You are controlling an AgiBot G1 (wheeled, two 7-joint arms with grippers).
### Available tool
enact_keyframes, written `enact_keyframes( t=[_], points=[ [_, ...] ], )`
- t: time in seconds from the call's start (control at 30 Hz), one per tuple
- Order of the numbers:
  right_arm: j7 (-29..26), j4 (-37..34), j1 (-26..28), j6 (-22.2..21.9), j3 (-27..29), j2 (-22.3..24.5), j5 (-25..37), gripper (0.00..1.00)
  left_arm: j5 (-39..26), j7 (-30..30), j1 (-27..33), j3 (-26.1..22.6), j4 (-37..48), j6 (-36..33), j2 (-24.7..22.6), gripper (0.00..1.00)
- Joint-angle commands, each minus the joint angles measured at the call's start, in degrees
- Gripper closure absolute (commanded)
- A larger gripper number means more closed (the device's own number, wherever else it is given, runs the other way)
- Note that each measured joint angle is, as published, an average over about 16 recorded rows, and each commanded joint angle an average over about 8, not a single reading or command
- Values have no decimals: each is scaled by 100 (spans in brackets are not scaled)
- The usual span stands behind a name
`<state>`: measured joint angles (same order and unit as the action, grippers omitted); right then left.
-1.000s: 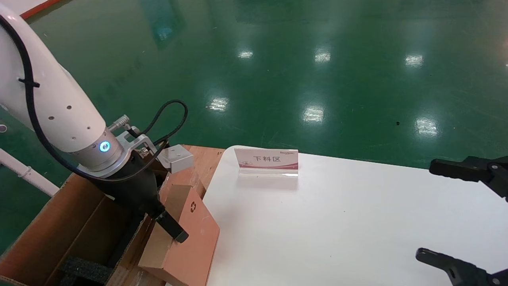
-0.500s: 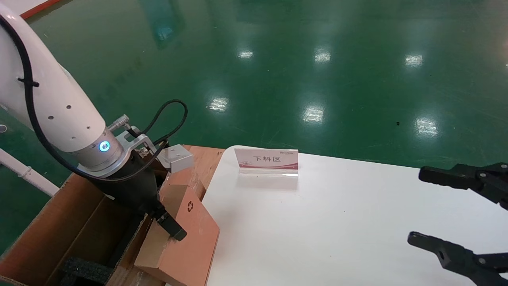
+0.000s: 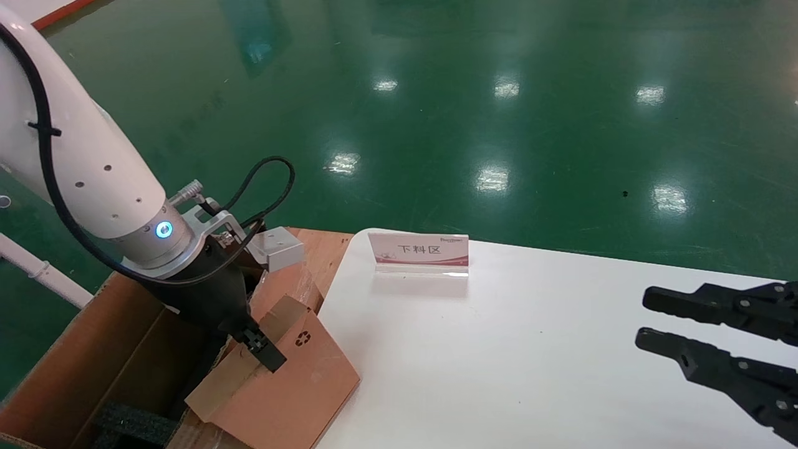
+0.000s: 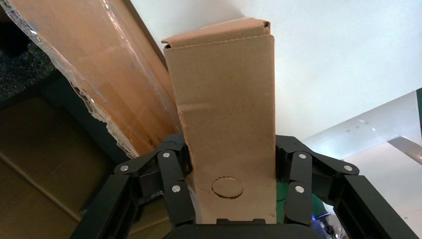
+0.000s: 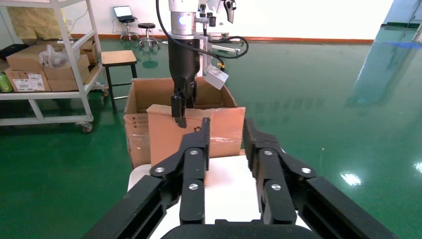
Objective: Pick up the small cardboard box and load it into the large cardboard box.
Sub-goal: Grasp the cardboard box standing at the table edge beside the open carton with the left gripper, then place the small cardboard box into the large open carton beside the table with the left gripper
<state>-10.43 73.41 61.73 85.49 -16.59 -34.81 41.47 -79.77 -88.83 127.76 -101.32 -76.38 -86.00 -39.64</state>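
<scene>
The left claw point(image 3: 265, 352) is clamped on the small cardboard box point(image 3: 283, 390), its fingers point(image 4: 174, 186) pressed against the slim carton's two broad faces near one end. The carton hangs tilted below the claw, at the seam between the white counter point(image 3: 530, 349) and the large cardboard box point(image 3: 93, 362); whether it touches either is hard to tell. Black foam point(image 3: 134, 424) lies in the large box, beneath and beside the claw. The right claw point(image 3: 645, 321) hovers over the counter, slightly parted and holding nothing, well apart from a small sign point(image 3: 419, 252).
</scene>
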Motion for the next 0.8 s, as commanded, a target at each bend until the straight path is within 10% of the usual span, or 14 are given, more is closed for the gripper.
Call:
enact_keyframes(
  t=[0.03,0.53,0.8],
  points=[
    [0,-1,0,0,0,0,0,100,33,21,-4,14,40,15,7,100],
    [4,-4,3,0,-6,1,-3,100,-5,580,1944,591,564,-444,-15,100],
    [5,-4,4,-1,-9,2,-5,100,-60,946,2931,-182,944,-567,-256,100]
  ],
)
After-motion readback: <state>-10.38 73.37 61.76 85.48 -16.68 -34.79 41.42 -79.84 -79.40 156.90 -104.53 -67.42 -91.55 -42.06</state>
